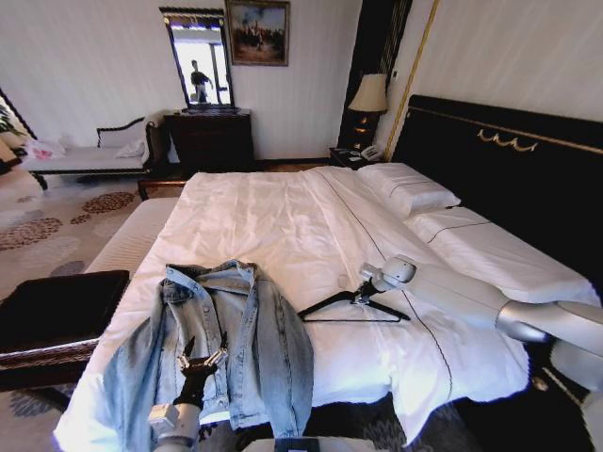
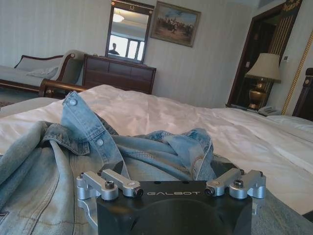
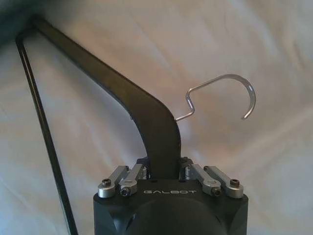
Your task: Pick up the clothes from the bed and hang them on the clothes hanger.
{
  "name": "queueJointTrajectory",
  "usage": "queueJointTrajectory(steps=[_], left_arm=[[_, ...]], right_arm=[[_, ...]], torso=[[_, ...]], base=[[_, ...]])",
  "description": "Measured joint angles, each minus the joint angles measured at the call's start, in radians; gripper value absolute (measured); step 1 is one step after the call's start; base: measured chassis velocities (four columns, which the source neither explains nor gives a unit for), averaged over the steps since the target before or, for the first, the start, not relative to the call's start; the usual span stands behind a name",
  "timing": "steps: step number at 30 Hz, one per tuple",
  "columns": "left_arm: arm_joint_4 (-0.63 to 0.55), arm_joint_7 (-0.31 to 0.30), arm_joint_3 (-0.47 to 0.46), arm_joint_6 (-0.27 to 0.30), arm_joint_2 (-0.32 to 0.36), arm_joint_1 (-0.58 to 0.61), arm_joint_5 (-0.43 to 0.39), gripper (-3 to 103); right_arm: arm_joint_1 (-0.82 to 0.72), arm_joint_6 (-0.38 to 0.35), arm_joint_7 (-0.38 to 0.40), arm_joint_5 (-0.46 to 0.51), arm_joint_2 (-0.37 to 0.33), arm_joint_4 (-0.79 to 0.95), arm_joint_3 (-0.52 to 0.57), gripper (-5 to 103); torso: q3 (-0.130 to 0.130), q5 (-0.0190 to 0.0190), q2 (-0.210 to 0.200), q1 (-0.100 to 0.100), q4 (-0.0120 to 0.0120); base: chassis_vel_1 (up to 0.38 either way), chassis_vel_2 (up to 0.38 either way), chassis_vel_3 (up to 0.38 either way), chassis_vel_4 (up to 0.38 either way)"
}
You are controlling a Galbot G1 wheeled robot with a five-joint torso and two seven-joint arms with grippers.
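On the near end of the bed [image 1: 283, 212] the denim jacket [image 1: 240, 339] lies spread open, collar toward the dresser, one sleeve trailing to the edge. It looks soft and floppy, fairly heavy for cloth, so I'd judge the collar or a shoulder seam the firmest place to take hold. Low over the jacket's front panel sits the left gripper [image 1: 203, 360], jaws spread with denim bunched just ahead of them. Beside the jacket, over bare sheet, is the clothes hanger [image 1: 350, 307], stiff and light; the right gripper [image 1: 366, 294] has its jaws pinching the black shoulder next to the silver hook [image 3: 222, 98], and is lifting the hanger off the sheet
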Motion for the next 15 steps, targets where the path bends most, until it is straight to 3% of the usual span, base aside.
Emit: queueJointTrajectory(steps=[7, 10, 15], left_arm=[[-0.007, -0.001, 0.002, 0.000, -0.002, 0.005, 0.004, 100], [-0.011, -0.001, -0.002, 0.000, -0.003, 0.010, 0.004, 100], [-0.018, -0.004, -0.003, -0.001, -0.004, 0.017, 0.007, 100]], right_arm=[[0.011, 0.012, 0.006, -0.024, 0.011, 0.025, 0.028, 28], [-0.004, 0.035, 0.024, -0.054, 0.013, 0.041, 0.098, 28], [-0.031, 0.098, 0.093, -0.179, 0.004, 0.053, 0.196, 28]], torso=[[0.000, -0.0003, 0.000, 0.000, -0.0001], [0.000, 0.0000, 0.000, 0.000, -0.0003], [0.000, -0.0003, 0.000, 0.000, 0.0001]], base=[[0.000, 0.000, 0.000, 0.000], [0.000, 0.000, 0.000, 0.000], [0.000, 0.000, 0.000, 0.000]])
